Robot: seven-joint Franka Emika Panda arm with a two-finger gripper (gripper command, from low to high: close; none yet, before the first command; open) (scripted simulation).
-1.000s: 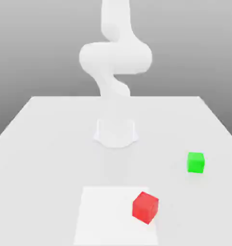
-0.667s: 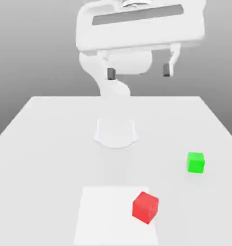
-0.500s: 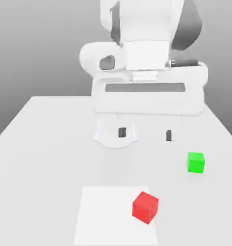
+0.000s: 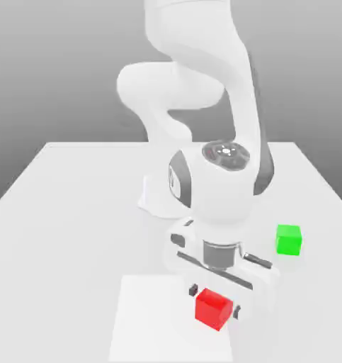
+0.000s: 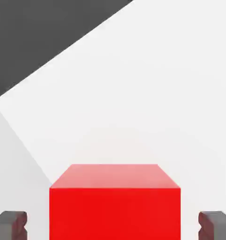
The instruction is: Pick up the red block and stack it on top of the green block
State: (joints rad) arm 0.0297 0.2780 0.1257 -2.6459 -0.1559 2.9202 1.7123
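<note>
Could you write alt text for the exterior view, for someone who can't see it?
A white robot arm reaches down so its end effector straddles a red block, one finger on each side, with the block resting on a pale square patch of the white table. A smaller green block sits apart toward the exterior view's right.

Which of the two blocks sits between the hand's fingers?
The red block, flanked by the hand on the pale mat. The green block stands apart toward the exterior view's right.
</note>
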